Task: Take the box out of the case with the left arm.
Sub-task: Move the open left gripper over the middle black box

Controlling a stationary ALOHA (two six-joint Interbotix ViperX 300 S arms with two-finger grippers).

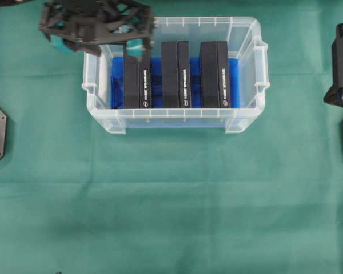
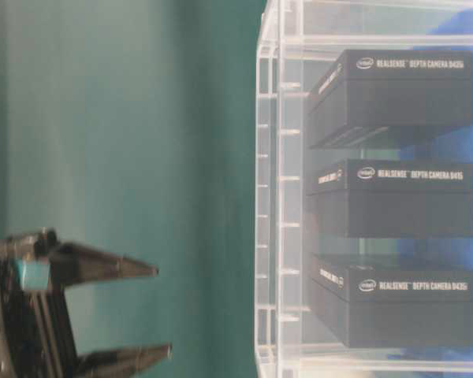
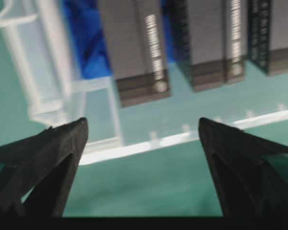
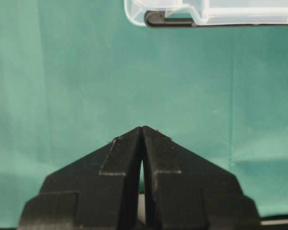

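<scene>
Black boxes, three of them, standing side by side in the clear case (image 1: 175, 120) on the green tabletop (image 1: 171, 200), long axes running front to back in the overhead. Leftmost box (image 1: 137, 83) partly hidden under the left gripper (image 1: 134, 45), jaws wide apart, holding nothing. Lettering readable only at table level. Right gripper (image 4: 142, 128) pinched closed, empty, cut off at the overhead's edge.

Left gripper (image 3: 141, 132): jaws spread wide, nothing between them, black lattice hand pointing downward. Right gripper (image 4: 142, 128): fingertips pressed together, empty, held apart at the right edge.
</scene>
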